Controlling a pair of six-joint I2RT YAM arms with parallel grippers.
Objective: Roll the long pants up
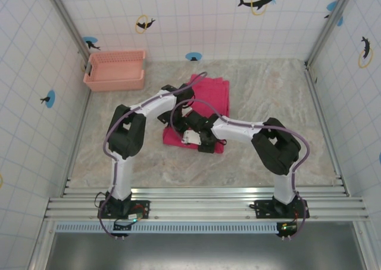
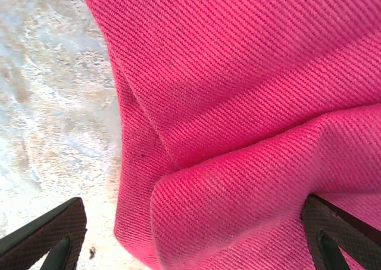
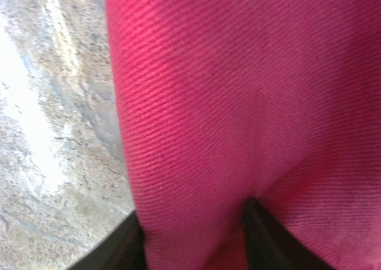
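Where they lie at the middle of the surface, the pants are folded into a thick, roughly oblong pad of bright pink-red cloth, its fine twill ribs plain in both wrist views. The surface is mottled beige and grey, like stone. The left end effector is spread wide across an edge of the pad. A rounded fold bulges between its dark, textured fingers, one against the cloth and the other over bare surface. The right end effector stands much narrower, closing on a fold of the pants that fills its gap and creases at one fingertip. A salmon plastic lattice basket sits far left, well apart from the pants.
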